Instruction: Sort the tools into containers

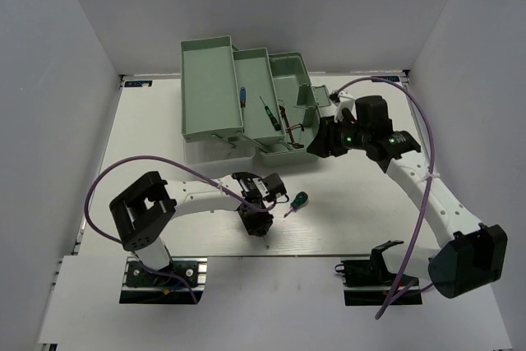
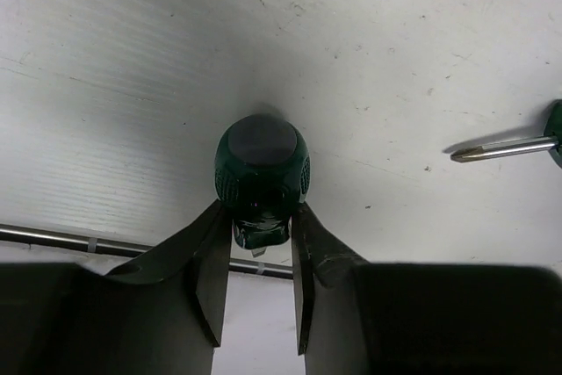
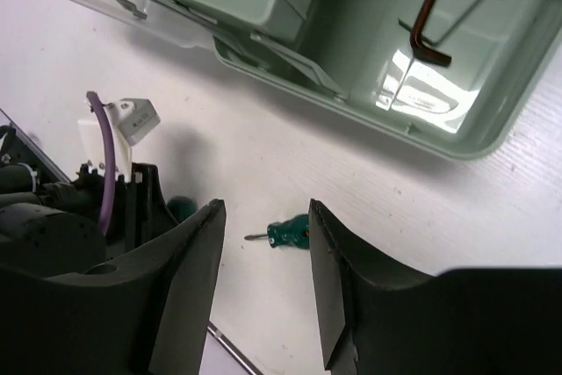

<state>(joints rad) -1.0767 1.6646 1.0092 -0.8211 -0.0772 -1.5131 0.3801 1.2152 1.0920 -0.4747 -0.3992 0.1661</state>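
Observation:
My left gripper (image 1: 256, 224) points down at the table's front middle. In the left wrist view its fingers (image 2: 206, 256) press both sides of a stubby green-handled screwdriver (image 2: 261, 173), whose tip points back between them. A second green screwdriver (image 1: 297, 200) (image 2: 505, 148) (image 3: 290, 234) lies loose on the table just to the right. My right gripper (image 1: 316, 145) (image 3: 265, 212) hovers open and empty beside the toolbox's right tray (image 1: 294, 71) (image 3: 492, 133). That tray holds reddish-brown hex keys (image 1: 289, 126) (image 3: 435, 19). A blue screwdriver (image 1: 242, 96) lies in the middle tray (image 1: 205, 80).
A slim dark tool (image 1: 266, 109) lies in the middle tray (image 1: 251, 67). The toolbox's translucent lid (image 1: 215, 150) folds out toward the front. A metal rail (image 2: 53, 234) runs along the table's front edge, close in front of the left gripper. White walls enclose the table.

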